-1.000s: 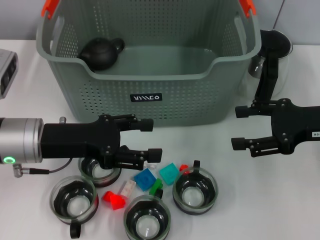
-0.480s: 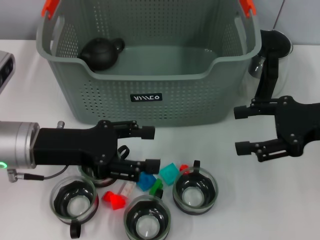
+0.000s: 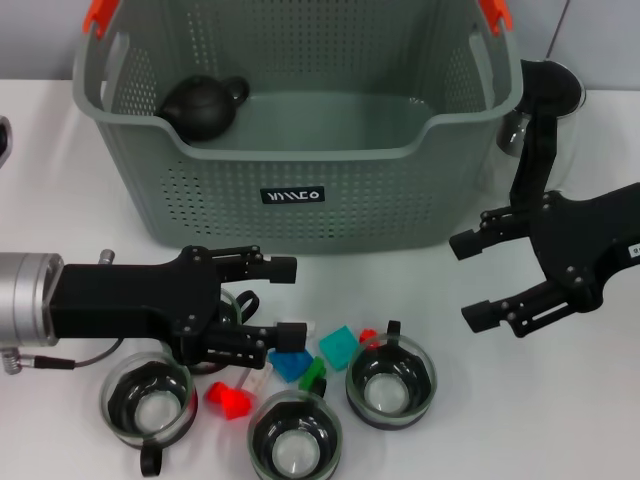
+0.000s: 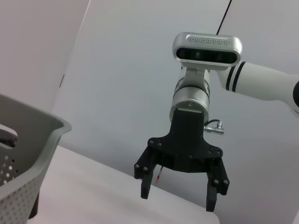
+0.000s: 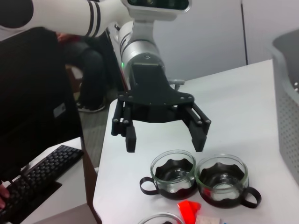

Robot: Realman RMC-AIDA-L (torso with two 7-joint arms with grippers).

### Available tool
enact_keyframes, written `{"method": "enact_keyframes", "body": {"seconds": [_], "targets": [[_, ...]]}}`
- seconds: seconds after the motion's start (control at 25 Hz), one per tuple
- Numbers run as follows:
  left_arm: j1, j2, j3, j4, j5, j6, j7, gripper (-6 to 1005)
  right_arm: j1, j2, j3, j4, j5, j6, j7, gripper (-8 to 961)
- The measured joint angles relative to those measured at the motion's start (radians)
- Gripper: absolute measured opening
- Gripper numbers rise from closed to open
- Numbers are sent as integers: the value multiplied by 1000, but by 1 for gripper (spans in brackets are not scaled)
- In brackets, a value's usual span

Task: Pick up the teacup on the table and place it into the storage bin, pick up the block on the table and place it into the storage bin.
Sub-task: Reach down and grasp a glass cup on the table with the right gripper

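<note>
Lettering on the storage bin's (image 3: 300, 130) black label (image 3: 292, 196) is unreadable; both end effectors, left (image 3: 285, 300) and right (image 3: 466, 281), gape.

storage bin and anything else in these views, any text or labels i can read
Storage bin: small black label on its front wall, white stylised letters, not clearly readable.
Right gripper: a white sticker on its body, print too small to read.
No other text shows.
</note>
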Motion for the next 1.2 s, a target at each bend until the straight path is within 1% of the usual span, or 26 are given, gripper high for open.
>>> {"method": "enact_keyframes", "body": {"seconds": [0.2,0.36,0.44,0.52,0.56,0.6,0.76,1.2], "targets": [[-6,-5,7,-2,0,-2,2,874,-10,9,8,11,5,43,-68,895],[-10,-9,3,-5,-4,-31,2,874,-39,30,42,23,7,70,-162,894],[-10,-10,2,-5,-7,-45,2,874,-58,44,85,32,9,80,-220,895],[-10,-14,2,-6,-8,-67,2,874,-72,53,129,52,13,84,-267,895],[-11,-16,4,-7,-9,-75,2,874,-85,54,168,87,24,86,-304,895],[-11,-17,5,-7,-9,-78,2,874,-91,51,184,110,31,86,-320,895],[-13,-20,8,-7,-8,-83,2,874,-106,44,212,154,43,86,-347,894],[-13,-21,9,-7,-2,-84,4,874,-118,41,237,166,46,92,-343,895]]}}
